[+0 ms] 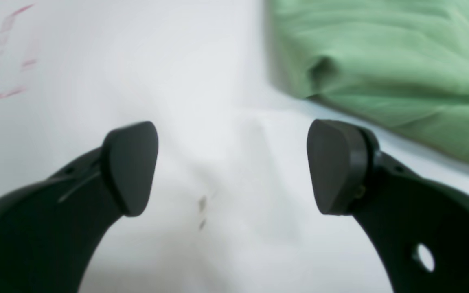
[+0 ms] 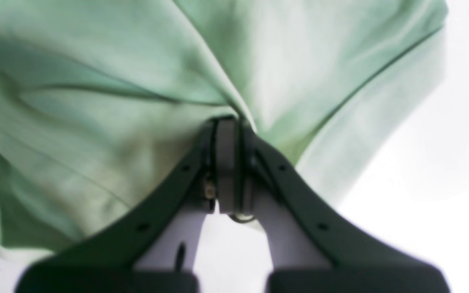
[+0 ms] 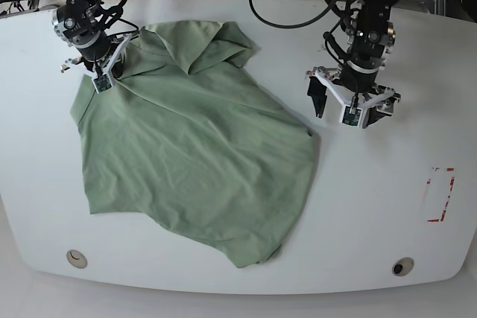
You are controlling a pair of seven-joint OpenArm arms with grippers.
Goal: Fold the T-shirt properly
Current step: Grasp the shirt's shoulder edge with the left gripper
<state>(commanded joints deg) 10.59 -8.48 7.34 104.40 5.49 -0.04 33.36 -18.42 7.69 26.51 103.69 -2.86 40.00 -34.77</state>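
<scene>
Two wrist views are soft with blur, and in the right wrist view the T-shirt [image 2: 108, 93] fills the upper and left part of the frame, its edges cut off at top and left, so the fabric's true outline cannot be read there. The right gripper [image 2: 228, 130] has its jaws pressed together on a pinch of that green cloth, folds radiating up from the pinch. In the base view this gripper [image 3: 104, 72] sits at the upper left of the frame, at the shirt's shoulder.

The T-shirt [image 3: 194, 147] lies spread on the white table [image 3: 373, 221], collar toward the top of the frame, its long axis running from upper left to lower centre, the cloth rumpled at the top.

The left gripper [image 3: 350, 102], upper right of the frame, hangs beside the shirt with jaws wide apart [image 1: 232, 167] over bare table; green cloth [image 1: 401, 61] shows only in that view's upper right corner. Bare tabletop stretches right of the shirt, with red marks [image 3: 441, 195] near the right edge.
</scene>
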